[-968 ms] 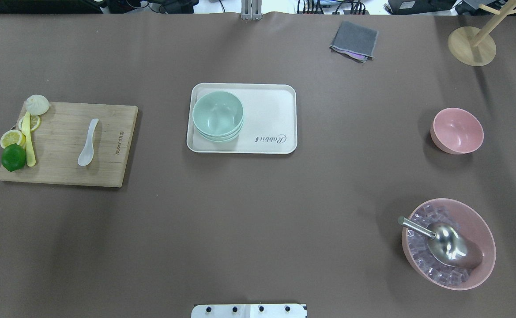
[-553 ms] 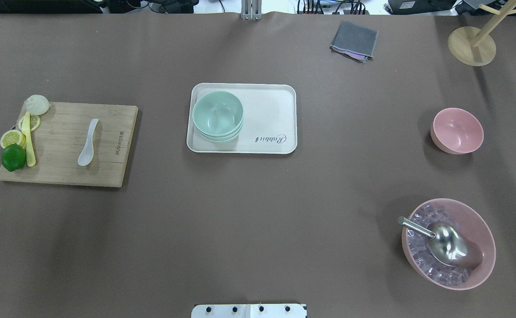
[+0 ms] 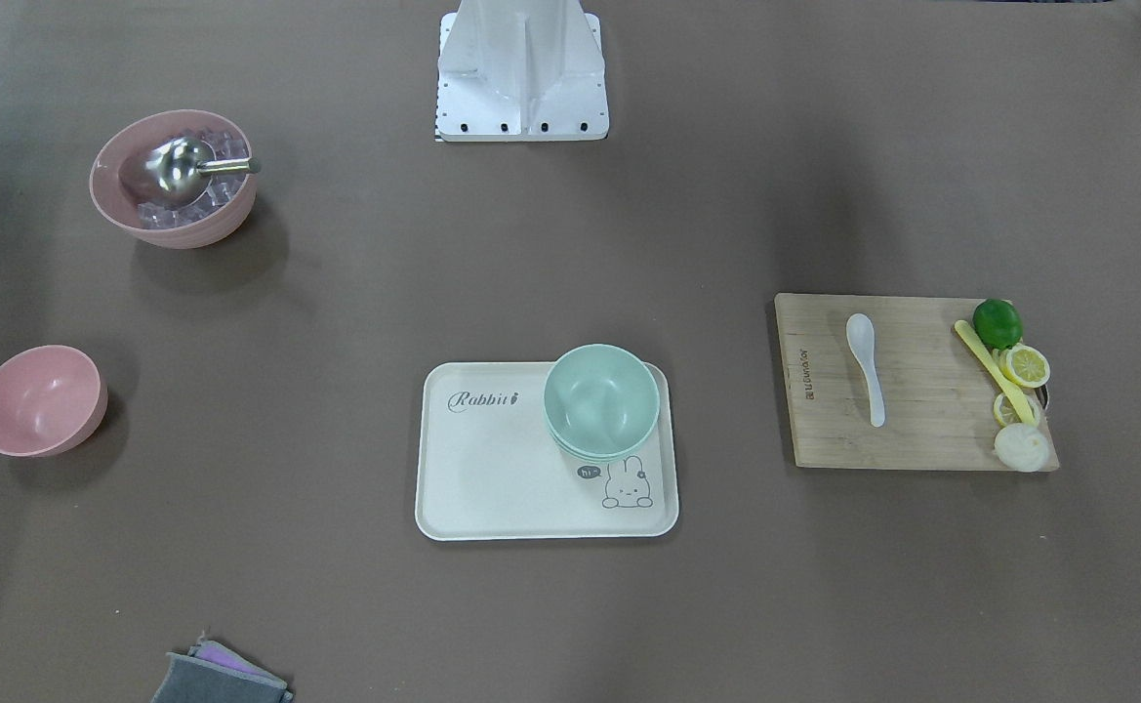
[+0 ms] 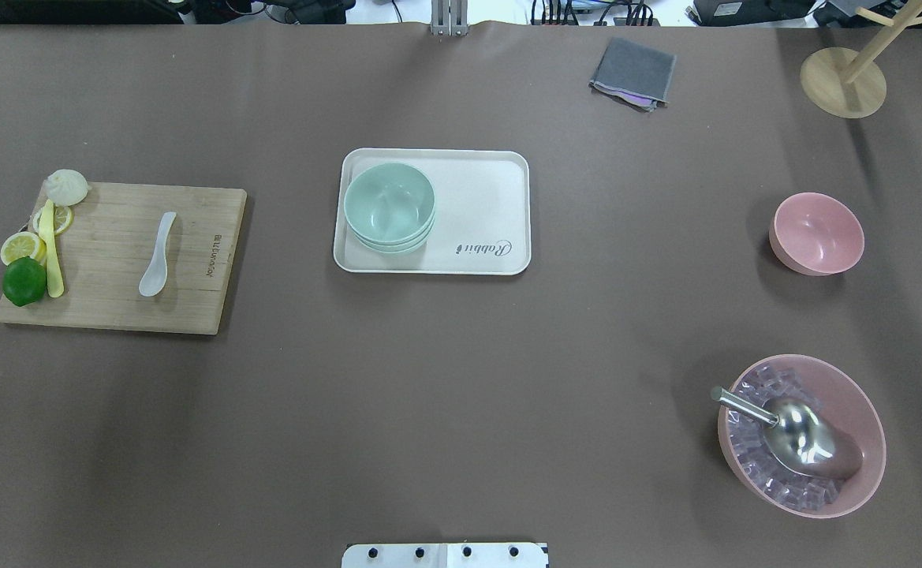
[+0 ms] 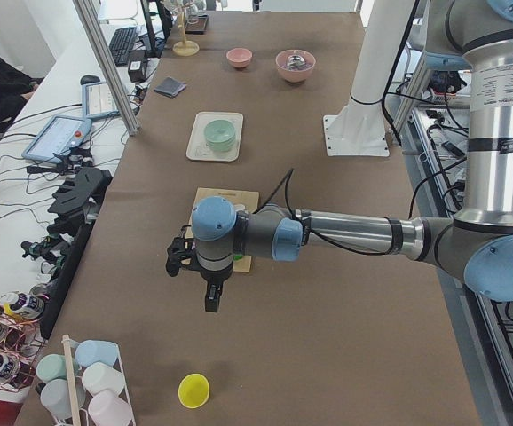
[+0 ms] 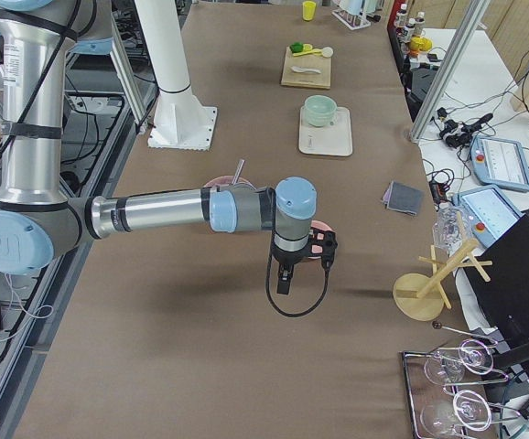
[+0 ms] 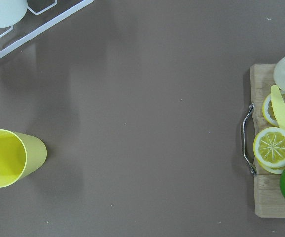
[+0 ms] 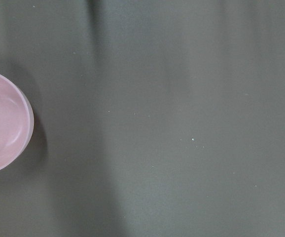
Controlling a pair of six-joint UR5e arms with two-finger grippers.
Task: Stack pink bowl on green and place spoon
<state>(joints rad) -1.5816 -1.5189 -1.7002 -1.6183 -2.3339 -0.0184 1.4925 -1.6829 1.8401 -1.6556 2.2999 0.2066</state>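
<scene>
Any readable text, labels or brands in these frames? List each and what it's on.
"Rabbit": script print on the cream tray.
"hi": tiny speech bubble beside the rabbit drawing on the same tray; barely legible, so not certain.
Cutting board: an engraved mark runs along one short edge, too blurred to read.

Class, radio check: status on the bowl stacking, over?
Left gripper, right gripper: hovering wide, state unreadable. Pink bowl unstacked, apart from green bowls. Spoon on cutting board. Nothing between bowls.
</scene>
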